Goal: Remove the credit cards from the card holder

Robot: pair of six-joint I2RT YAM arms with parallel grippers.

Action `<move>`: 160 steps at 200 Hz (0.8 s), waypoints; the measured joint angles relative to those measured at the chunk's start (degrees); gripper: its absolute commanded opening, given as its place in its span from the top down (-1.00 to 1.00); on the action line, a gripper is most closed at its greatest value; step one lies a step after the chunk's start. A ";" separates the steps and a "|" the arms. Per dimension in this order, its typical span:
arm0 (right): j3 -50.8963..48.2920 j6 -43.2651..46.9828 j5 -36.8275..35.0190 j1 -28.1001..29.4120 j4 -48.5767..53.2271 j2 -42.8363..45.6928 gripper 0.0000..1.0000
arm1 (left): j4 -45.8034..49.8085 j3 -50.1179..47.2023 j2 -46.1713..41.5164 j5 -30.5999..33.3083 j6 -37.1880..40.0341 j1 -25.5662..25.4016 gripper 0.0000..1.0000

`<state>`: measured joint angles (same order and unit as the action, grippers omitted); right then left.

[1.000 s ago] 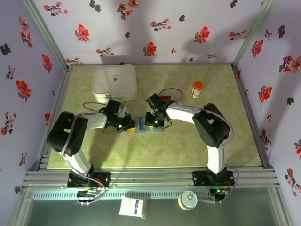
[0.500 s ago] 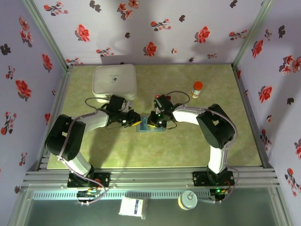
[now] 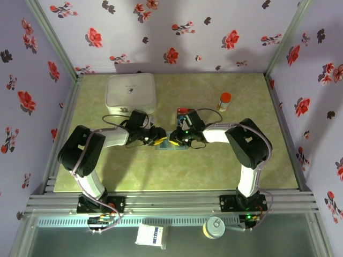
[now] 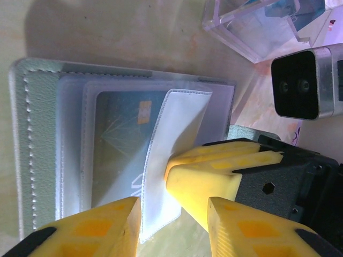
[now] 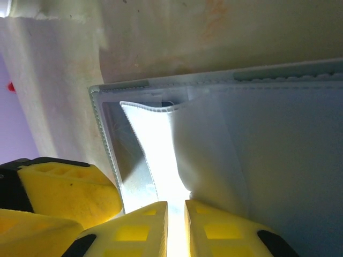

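Clenching the right gripper [image 5: 177, 206] on the white pocket flap [image 5: 161, 144] of the open card holder [image 4: 37, 139] mid-table, poising the left gripper [image 4: 174, 214] parted and empty alongside, with that flap part-covering the sleeved blue-teal card [image 4: 120, 144] and a clear tray [image 4: 252, 27] just beyond.

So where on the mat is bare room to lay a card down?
The widest bare patch is the near mat, in front of the holder. Another lies at the far edge, between the white box and the bottle. It is crowded at the centre, where the left tool and right tool meet over the holder.
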<state>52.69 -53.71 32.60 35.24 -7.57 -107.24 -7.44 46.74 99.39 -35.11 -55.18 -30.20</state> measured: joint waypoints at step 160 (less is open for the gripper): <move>-4.22 -5.33 5.38 -1.99 -11.89 -0.07 0.66 | 1.05 1.22 2.27 2.75 -2.12 -2.51 0.49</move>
<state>48.47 -59.05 37.98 33.26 -19.46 -107.31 -6.39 47.97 101.67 -32.36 -57.30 -32.71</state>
